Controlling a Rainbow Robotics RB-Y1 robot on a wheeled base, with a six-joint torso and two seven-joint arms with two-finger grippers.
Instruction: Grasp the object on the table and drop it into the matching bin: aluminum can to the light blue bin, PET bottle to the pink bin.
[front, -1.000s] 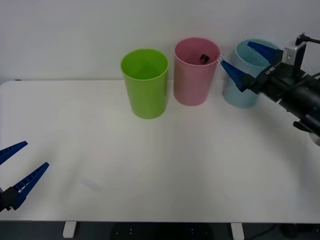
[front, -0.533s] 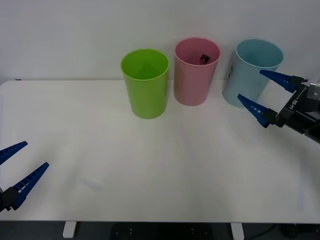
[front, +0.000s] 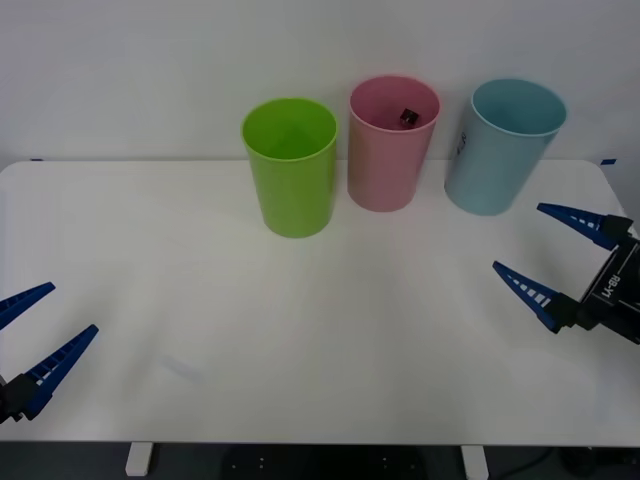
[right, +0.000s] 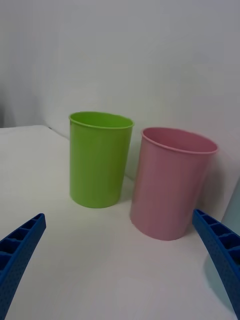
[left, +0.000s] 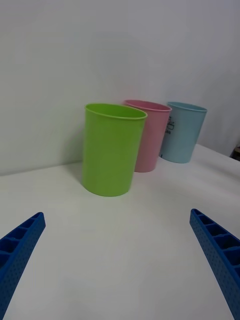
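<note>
The pink bin (front: 392, 145) stands at the back of the white table (front: 320, 330), between a lime green tub and the light blue bin (front: 503, 150). Inside the pink bin, near its far wall, a small dark piece (front: 407, 117) of the PET bottle shows; the remainder is hidden. My right gripper (front: 518, 236) hangs open and holds nothing, well above the table's right side, in front of the light blue bin. The right wrist view looks at the pink bin (right: 172, 185) between the open fingers. My left gripper (front: 73, 307) is parked open at the front left.
The lime green tub (front: 290, 165) stands left of the pink bin, close to it. The three tubs form a row along the back wall. In the left wrist view the green tub (left: 112, 150) is nearest, then the pink bin (left: 150, 137) and light blue bin (left: 182, 132).
My right gripper has pulled back from above the pink and light blue bins, moving down and toward the front right, staying open. The left arm has not moved.
</note>
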